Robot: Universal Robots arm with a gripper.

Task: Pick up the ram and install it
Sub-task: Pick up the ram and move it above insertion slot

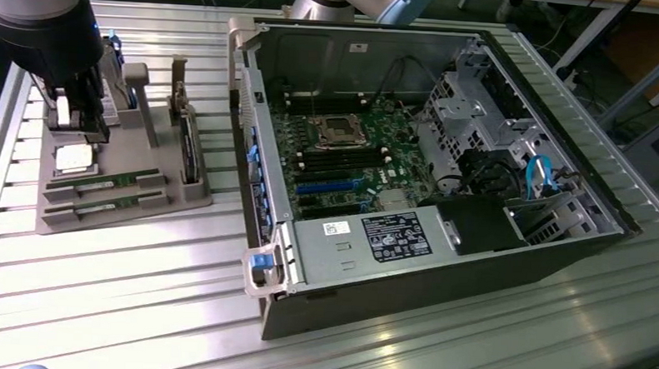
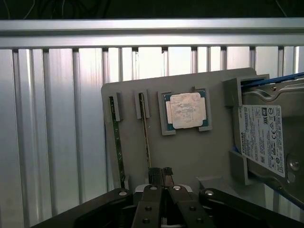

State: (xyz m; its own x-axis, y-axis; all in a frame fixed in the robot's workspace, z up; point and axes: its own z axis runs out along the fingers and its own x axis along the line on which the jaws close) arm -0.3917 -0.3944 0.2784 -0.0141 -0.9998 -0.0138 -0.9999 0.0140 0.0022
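Note:
Two ram sticks, thin and green, stand on edge in slots of a grey holder [image 2: 190, 161]. One ram [image 2: 146, 133] runs straight up to my fingertips; the other ram [image 2: 117, 142] lies parallel beside it. In the exterior view both rams [image 1: 109, 180] lie at the holder's front. My gripper [image 2: 161, 174] hovers over the holder [image 1: 117, 213] with its end close to the nearer ram. Its fingers [image 2: 154, 175] are shut together and I see nothing between them. In the exterior view the gripper [image 1: 79, 123] hangs over the back of the holder, at that view's left.
A square silver processor [image 2: 185, 110] and a silver hard drive [image 2: 266, 137] with a white label sit in the same holder. An open computer case [image 1: 420, 155] lies at the exterior view's right, motherboard with dark memory slots [image 1: 333, 162] exposed. The table [image 1: 135, 309] is ribbed metal.

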